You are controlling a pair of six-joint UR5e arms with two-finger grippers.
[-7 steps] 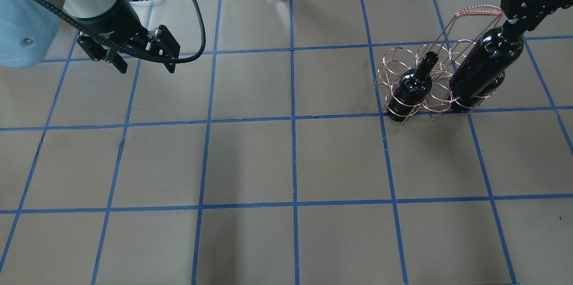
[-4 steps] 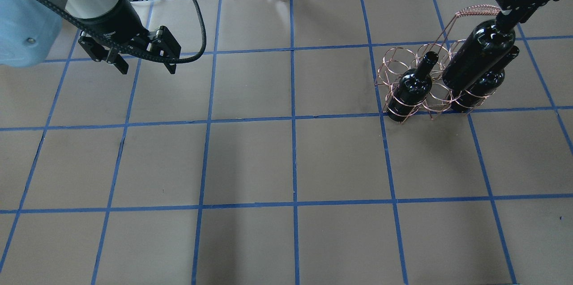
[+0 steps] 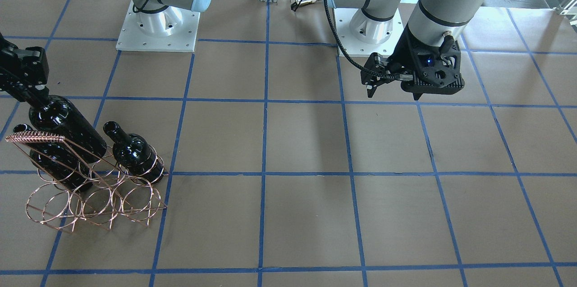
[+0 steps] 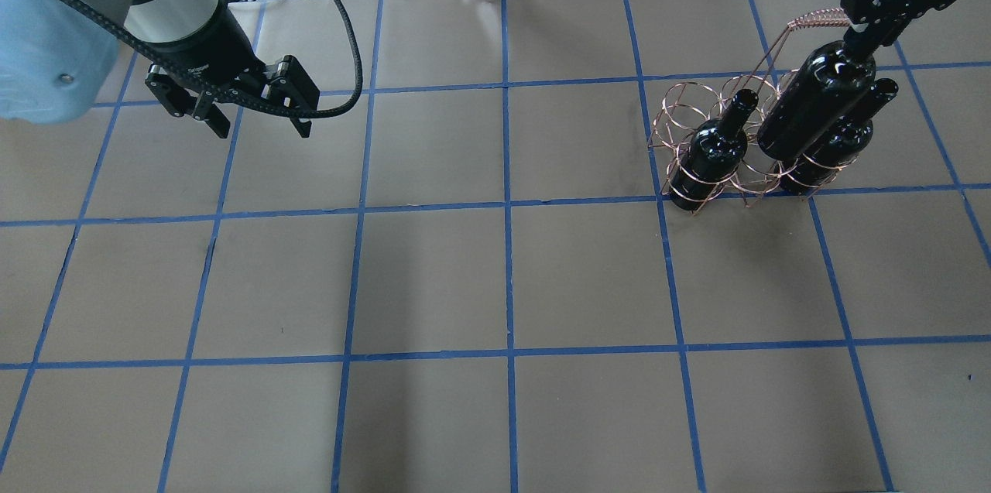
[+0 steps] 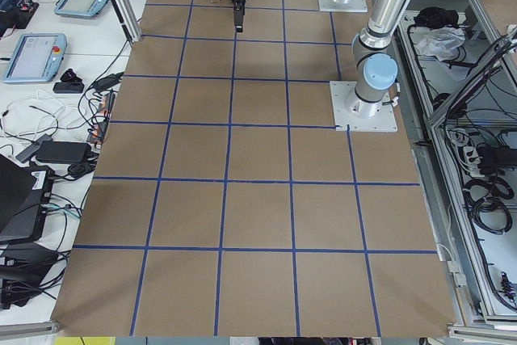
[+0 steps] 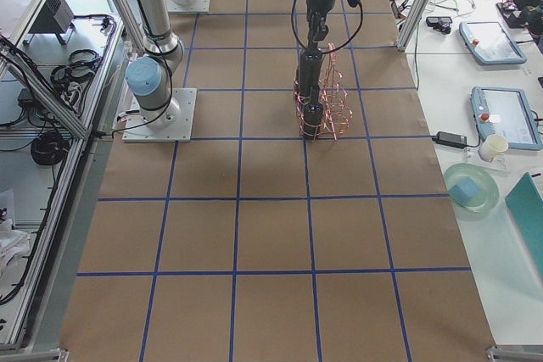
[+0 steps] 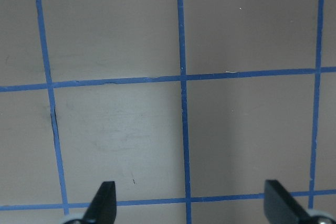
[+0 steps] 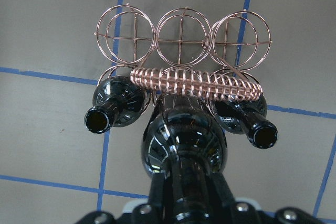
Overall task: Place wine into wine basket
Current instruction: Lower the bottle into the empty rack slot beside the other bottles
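Two robot arms work over a brown surface (image 4: 495,284) crossed by a grid of blue tape. Seen from overhead, the left arm (image 4: 174,9) reaches in at 10 o'clock. At 2 o'clock on the surface stands the wine basket (image 8: 180,41), a copper wire rack of rings in two rows of three, with a coiled handle (image 4: 821,15). Two seated bottles (image 4: 712,156), dark and glossy, stand upright in the end rings of the row nearer the robot. The wine (image 4: 813,102), a third dark bottle, hangs between them over that row's middle ring; whether its base has entered the ring cannot be told. The right claw (image 4: 861,38) is clamped on its neck. The left claw (image 4: 262,128) hangs above the surface, fingers wide apart.
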